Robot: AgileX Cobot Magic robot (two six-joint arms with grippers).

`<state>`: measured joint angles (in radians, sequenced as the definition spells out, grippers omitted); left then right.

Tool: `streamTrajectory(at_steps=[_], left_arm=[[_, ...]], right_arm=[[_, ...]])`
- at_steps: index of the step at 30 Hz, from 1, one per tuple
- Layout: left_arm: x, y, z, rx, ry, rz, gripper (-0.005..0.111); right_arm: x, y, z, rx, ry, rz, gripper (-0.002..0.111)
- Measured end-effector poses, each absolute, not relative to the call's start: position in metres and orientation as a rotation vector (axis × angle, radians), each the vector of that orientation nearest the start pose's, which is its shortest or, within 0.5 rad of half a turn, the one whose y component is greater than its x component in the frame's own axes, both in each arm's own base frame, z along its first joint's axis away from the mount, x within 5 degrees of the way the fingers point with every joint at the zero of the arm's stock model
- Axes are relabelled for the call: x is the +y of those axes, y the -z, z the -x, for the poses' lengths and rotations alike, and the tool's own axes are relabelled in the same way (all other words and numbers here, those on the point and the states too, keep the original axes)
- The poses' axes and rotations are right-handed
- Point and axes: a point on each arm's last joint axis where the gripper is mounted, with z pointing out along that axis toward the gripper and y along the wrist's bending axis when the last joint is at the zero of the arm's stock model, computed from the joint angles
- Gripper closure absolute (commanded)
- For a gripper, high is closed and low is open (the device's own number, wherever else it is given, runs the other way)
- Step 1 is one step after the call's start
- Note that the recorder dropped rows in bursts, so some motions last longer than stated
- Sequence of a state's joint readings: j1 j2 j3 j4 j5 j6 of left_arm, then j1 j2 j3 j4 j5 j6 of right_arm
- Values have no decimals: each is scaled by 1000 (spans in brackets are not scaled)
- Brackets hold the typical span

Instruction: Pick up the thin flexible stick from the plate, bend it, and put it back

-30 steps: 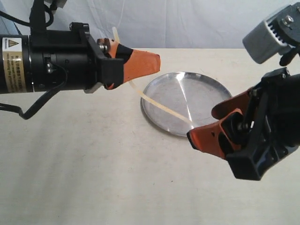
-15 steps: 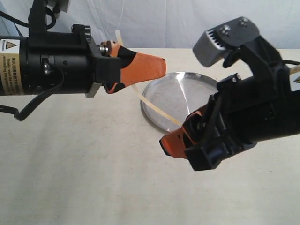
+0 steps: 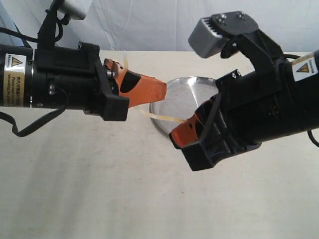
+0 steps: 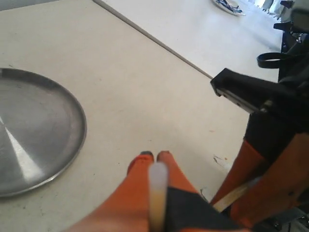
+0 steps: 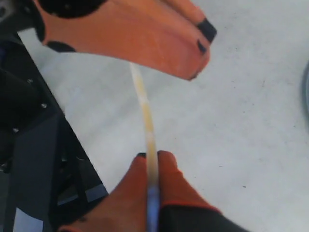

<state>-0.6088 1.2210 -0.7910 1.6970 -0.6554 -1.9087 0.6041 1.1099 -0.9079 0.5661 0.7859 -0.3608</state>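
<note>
The thin flexible stick (image 3: 162, 117) is held in the air, clear of the plate (image 3: 189, 94) and above the table (image 3: 99, 189). It is grasped at 2 places, 1 by each arm.

The left gripper (image 3: 160, 90) is clamped on the stick. In the left wrist view its 2 orange fingertips (image 4: 146, 156) are seen pressed together, with the pale strand (image 4: 157, 191) blurred between them. In the exterior view a short stub of the strand is seen rising steeply behind this gripper.

The right gripper (image 3: 182, 132) is likewise closed on the stick. In the right wrist view the strand (image 5: 145, 104) is seen pinched between its 2 fingertips (image 5: 139, 159) and stretching away to the underside of the left gripper (image 5: 203, 38).

Between the 2 grippers a short pale length is exposed. In the exterior view it lies almost level and crosses just in front of the plate's rim on the left arm's side. The stub and this level length do not line up — the strand is bent where it passes through the left gripper, though the bend itself is hidden by the fingers.

The 2 grippers are close together but not touching. The plate rests flat on the table and is partly covered by both arms in the exterior view.
</note>
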Motion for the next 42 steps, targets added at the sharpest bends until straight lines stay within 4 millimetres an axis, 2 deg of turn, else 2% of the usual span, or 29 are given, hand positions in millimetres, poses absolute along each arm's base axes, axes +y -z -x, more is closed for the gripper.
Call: streamTrajectory(at_steps=[6, 13, 17, 20, 23, 27, 29, 38, 42], left_arm=[[-187, -307, -172, 1918, 1150, -860, 107], [-192, -322, -170, 1858, 1384, -691, 107], [-191, -320, -171, 1851, 1337, -724, 106], [-190, -316, -174, 1883, 1268, -727, 99], [-189, -314, -176, 1900, 1233, -718, 84], [-188, -313, -177, 1907, 1215, -707, 57], [-188, -314, -178, 1910, 1215, -694, 49], [-186, -315, -184, 1917, 1195, -600, 47], [-187, -331, -191, 1868, 1161, -569, 47]], right_arm=[[148, -334, -154, 2267, -773, 846, 107], [153, -320, -160, 2360, -745, 907, 107], [155, -316, -163, 2373, -750, 915, 107], [155, -316, -164, 2361, -732, 920, 107], [151, -316, -166, 2370, -666, 897, 107], [144, -314, -171, 2400, -544, 852, 109], [143, -313, -173, 2405, -510, 847, 109], [142, -308, -178, 2426, -447, 850, 109], [139, -304, -185, 2439, -367, 813, 109]])
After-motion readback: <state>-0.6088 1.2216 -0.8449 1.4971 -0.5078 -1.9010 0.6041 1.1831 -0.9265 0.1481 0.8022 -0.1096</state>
